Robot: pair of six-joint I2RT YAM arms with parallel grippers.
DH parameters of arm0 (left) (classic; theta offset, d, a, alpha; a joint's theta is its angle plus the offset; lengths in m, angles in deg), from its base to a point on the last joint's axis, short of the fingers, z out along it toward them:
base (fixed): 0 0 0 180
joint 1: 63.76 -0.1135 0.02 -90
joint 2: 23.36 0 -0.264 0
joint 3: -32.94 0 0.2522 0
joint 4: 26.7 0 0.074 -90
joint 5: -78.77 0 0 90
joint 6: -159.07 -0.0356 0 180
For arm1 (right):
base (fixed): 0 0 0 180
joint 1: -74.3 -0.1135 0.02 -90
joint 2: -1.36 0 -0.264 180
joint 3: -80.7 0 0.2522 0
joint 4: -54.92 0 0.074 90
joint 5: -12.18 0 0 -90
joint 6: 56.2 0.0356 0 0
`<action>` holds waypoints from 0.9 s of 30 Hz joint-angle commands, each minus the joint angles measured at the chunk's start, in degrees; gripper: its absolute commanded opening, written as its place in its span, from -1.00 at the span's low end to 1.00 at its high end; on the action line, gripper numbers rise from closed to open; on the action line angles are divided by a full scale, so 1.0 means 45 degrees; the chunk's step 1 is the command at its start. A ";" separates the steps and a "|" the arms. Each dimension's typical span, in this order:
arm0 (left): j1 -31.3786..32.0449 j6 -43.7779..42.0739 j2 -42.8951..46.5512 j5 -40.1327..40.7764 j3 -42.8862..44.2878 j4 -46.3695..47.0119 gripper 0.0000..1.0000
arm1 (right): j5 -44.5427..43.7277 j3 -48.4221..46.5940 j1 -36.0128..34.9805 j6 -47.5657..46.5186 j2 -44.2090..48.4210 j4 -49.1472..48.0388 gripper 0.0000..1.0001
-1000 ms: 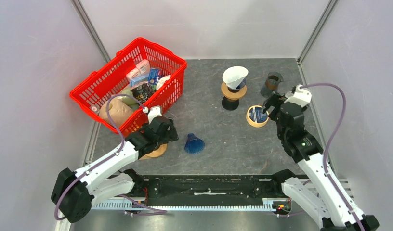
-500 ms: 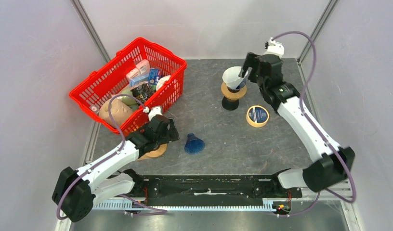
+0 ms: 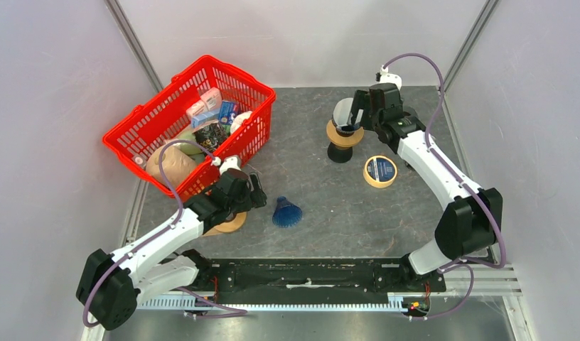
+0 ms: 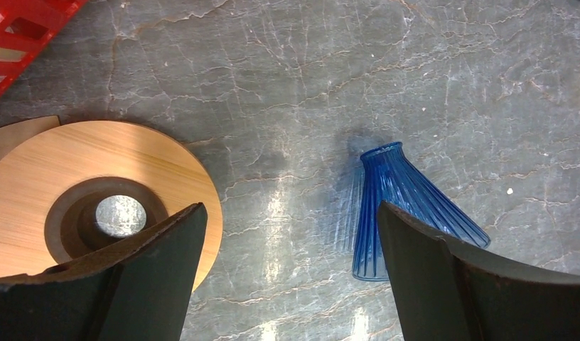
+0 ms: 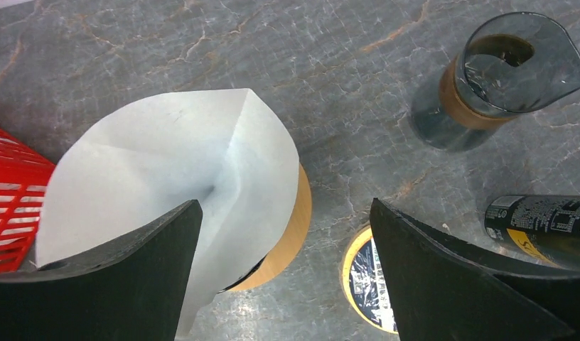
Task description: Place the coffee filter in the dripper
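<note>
1. Up at the back of the table, the white paper coffee filter [image 5: 166, 163] sat opened out like a cone in the top of the dripper [image 3: 344, 135]. Its rim stuck up well above the wooden collar.
2. Right over it hung the right gripper [image 5: 285, 206], jaws spread wide and holding nothing. In the wrist view the left finger was over the filter and the right one was clear of it, by the tape. Couldn't tell if the left finger actually touched the paper.
3. Near the dripper, on the side toward the arms, a roll of tape [image 3: 380, 171] lay flat. A smoky glass carafe [image 5: 500, 78] with a brown band stood off to the right, and a dark bottle [image 5: 543, 227] lay close to the tape.
4. Way over at the front left, the left gripper [image 4: 291, 209] was low over the table, also wide open and empty. A wooden disc [image 4: 95, 192] with a hole in the middle sat under one finger. A blue ribbed cone [image 4: 401, 206] lay on its side by the other.
5. Back left was a red basket [image 3: 191, 121] stuffed with packets, just behind the left arm.
</note>
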 commanded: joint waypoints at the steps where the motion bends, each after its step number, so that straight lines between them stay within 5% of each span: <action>1: -0.0234 0.0156 0.0178 -0.0156 0.0193 0.0330 0.92 | 0.0003 0.0178 0.0122 0.0068 -0.0022 -0.0099 0.92; 27: -0.0229 0.0116 0.0536 -0.0472 0.0051 0.0525 0.92 | 0.0438 -0.2912 0.0235 -0.0855 -0.2197 0.2102 0.90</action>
